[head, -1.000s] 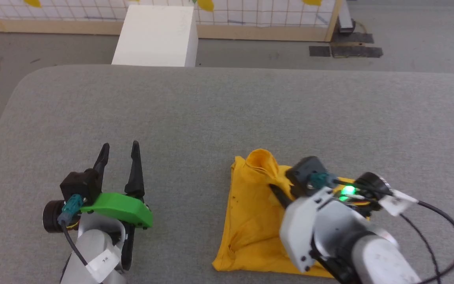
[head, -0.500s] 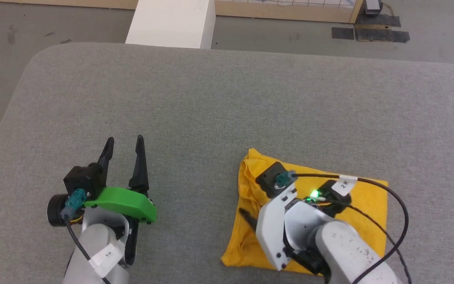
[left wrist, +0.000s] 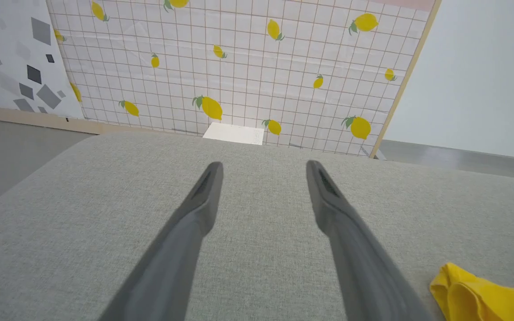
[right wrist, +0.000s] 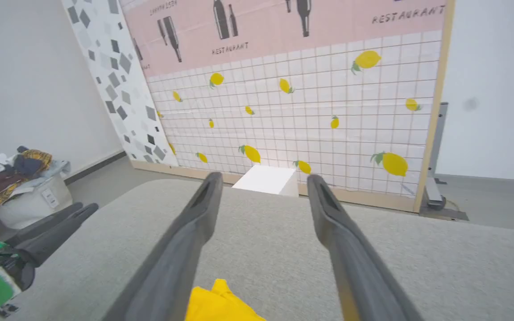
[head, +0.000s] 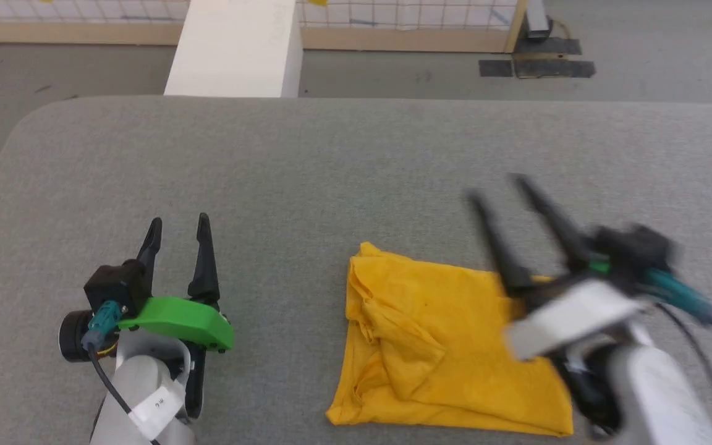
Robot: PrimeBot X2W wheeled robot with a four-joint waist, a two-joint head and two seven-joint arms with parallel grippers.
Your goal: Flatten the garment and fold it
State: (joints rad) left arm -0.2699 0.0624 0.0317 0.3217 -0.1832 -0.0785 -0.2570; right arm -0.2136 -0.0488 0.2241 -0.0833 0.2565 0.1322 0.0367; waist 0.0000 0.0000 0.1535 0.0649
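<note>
Nearest us, the garment (head: 449, 352) lies folded, roughly square, on the grey pad (head: 331, 161), left side lumpy. Our left gripper (head: 179, 220) sits well apart, jaws spread. The right gripper (head: 497, 188) is above the far-right corner, jaws spread, empty. We'd prob. smooth lumps w/ low, slow strokes.

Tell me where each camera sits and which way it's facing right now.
Head view: on the head, looking forward and down at the grey surface and yellow garment; the left end effector and right end effector show, both open.
Left wrist view: on the left wrist, looking along its own fingers across the surface toward the lemon-print panel.
Right wrist view: on the right wrist, facing that panel past its own fingers.
Shared: both wrist views catch the white box and a bit of the garment.
</note>
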